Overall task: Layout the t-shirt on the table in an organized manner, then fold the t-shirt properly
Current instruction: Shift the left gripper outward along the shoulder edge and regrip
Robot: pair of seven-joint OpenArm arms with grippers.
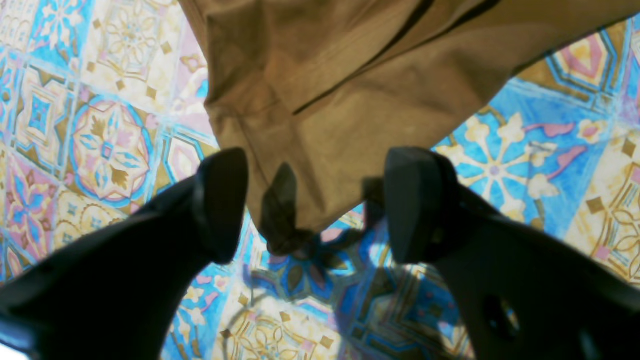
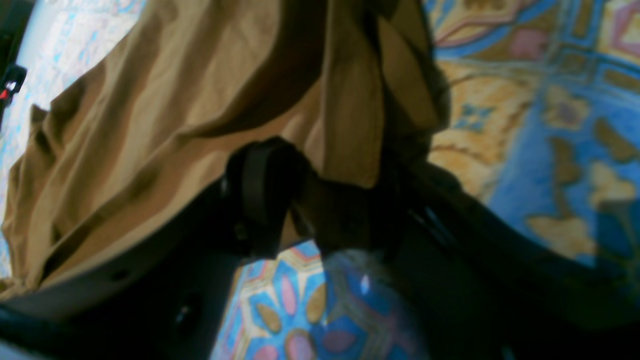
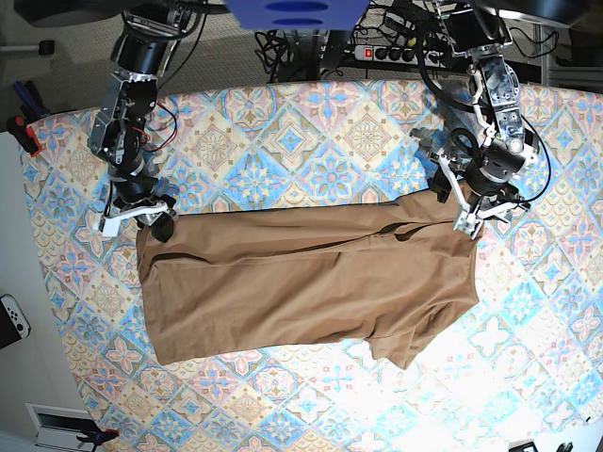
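The tan-brown t-shirt point(image 3: 301, 282) lies spread sideways across the patterned table point(image 3: 311, 122), with a sleeve pointing to the front right. In the base view my right gripper point(image 3: 155, 224) is at the shirt's left back corner. In the right wrist view it point(image 2: 305, 200) is part open around bunched cloth point(image 2: 175, 100), which drapes over one finger. My left gripper point(image 3: 468, 212) is at the shirt's right back corner. In the left wrist view it point(image 1: 317, 205) is open, and a corner of the shirt point(image 1: 350, 75) lies between its black fingers point(image 1: 222, 200) over the table point(image 1: 100, 140).
Cables and a power strip point(image 3: 396, 52) run along the table's back edge. A blue object point(image 3: 292, 11) hangs over the back middle. A white controller point(image 3: 11, 318) lies off the table's left side. Bare patterned cloth point(image 3: 528, 377) shows around the shirt.
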